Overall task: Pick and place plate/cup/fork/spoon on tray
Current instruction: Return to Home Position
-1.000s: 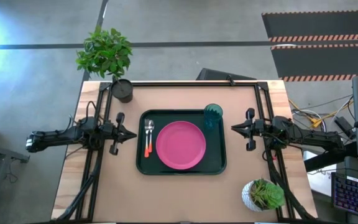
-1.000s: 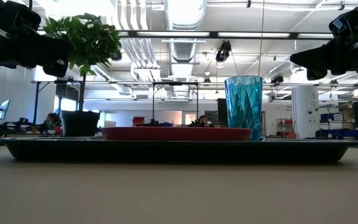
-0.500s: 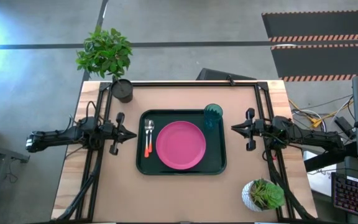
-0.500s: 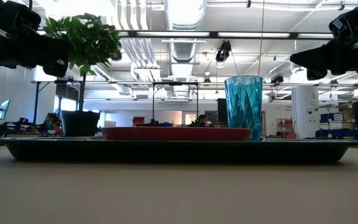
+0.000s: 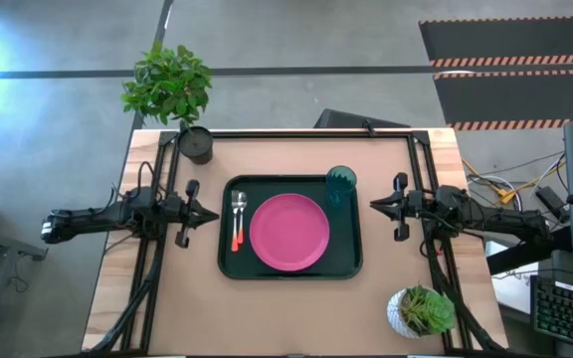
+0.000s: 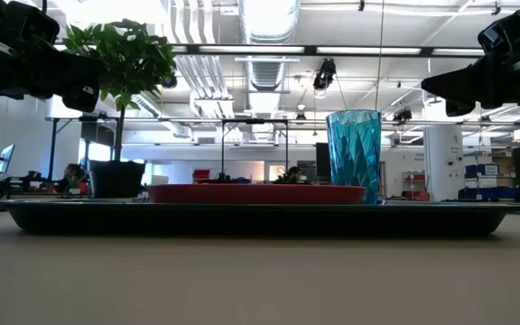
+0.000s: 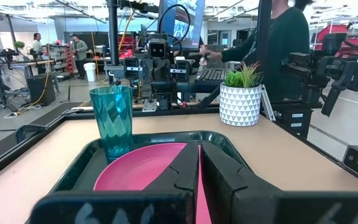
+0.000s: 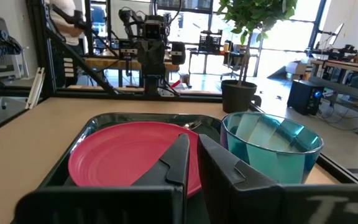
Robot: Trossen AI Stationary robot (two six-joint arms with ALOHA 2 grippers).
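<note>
The dark tray [image 5: 351, 267] lies on the table's middle. The pink plate [image 5: 288, 232] lies flat in it. The teal cup [image 5: 341, 183] stands upright in the tray's far right corner. The fork and spoon [image 5: 237, 221], orange-handled, lie side by side along the tray's left edge. My left gripper [image 5: 212, 214] is shut and empty, raised left of the tray. My right gripper [image 5: 374, 205] is shut and empty, raised right of the tray, near the cup.
A dark pot with a leafy plant [image 5: 195, 144] stands at the table's far left corner. A white patterned pot with a succulent [image 5: 418, 312] stands at the near right. People show in the room beyond the table [image 7: 278, 43].
</note>
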